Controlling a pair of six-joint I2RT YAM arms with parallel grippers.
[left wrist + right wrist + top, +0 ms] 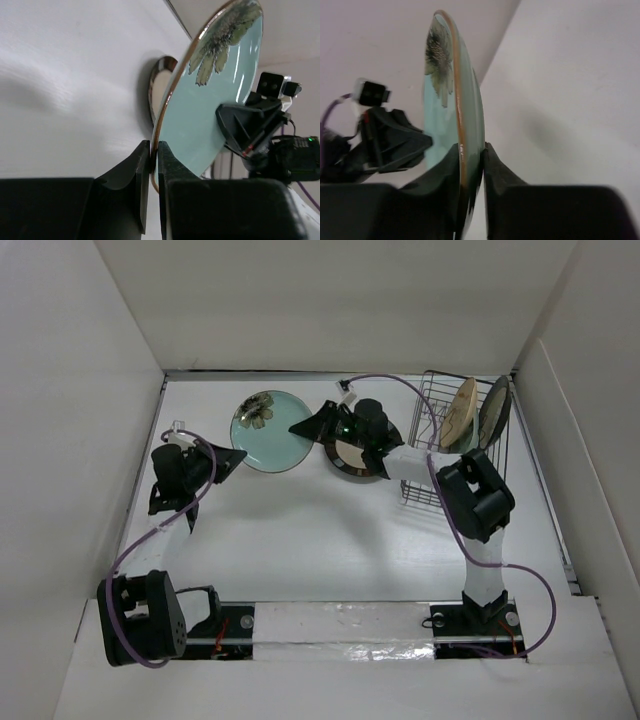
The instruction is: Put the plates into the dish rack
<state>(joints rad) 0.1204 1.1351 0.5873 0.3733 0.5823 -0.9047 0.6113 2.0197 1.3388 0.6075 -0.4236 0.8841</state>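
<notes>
A round pale green plate (268,430) with a dark leaf print and a brown rim hangs tilted above the table. My left gripper (238,457) is shut on its left rim; in the left wrist view the plate (210,115) rises from the closed left gripper (154,150). My right gripper (300,428) is shut on the opposite rim, the plate (470,115) edge-on between its fingers (470,152). A black-rimmed cream plate (350,455) lies flat under the right arm. The black wire dish rack (425,440) at the back right holds a tan plate (460,412) and a grey-rimmed plate (493,410) upright.
White walls enclose the table on the left, back and right. The right arm's elbow (478,498) hangs over the rack's near side. The black-rimmed plate (161,80) lies just to the right of the held plate.
</notes>
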